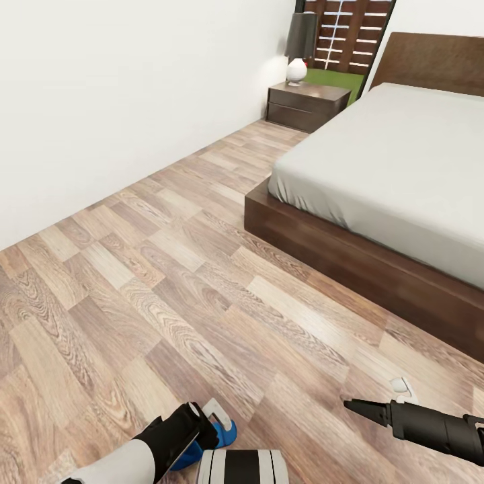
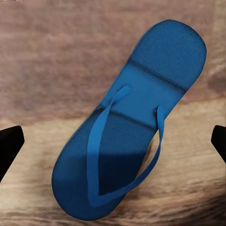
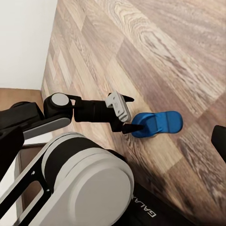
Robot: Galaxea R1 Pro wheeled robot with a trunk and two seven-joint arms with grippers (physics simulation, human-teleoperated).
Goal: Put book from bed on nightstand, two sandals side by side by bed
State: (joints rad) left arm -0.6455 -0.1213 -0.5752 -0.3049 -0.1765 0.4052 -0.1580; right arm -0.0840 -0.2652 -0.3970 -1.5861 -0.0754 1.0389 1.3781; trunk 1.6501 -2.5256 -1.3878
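Blue sandal (image 2: 127, 127) flat on floor, strap up, grey-mattressed bed (image 1: 396, 168), dark nightstand (image 1: 307, 104) beyond

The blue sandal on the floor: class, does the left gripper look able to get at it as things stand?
Probably yes: the left gripper hangs right at the blue sandal, jaws open either side, bare wood floor around it.

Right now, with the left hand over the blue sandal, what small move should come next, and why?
Probably lower the left hand straight down onto the sandal and close. The sandal lies flat on the wood floor, centred between the open fingers, apparently not yet gripped.
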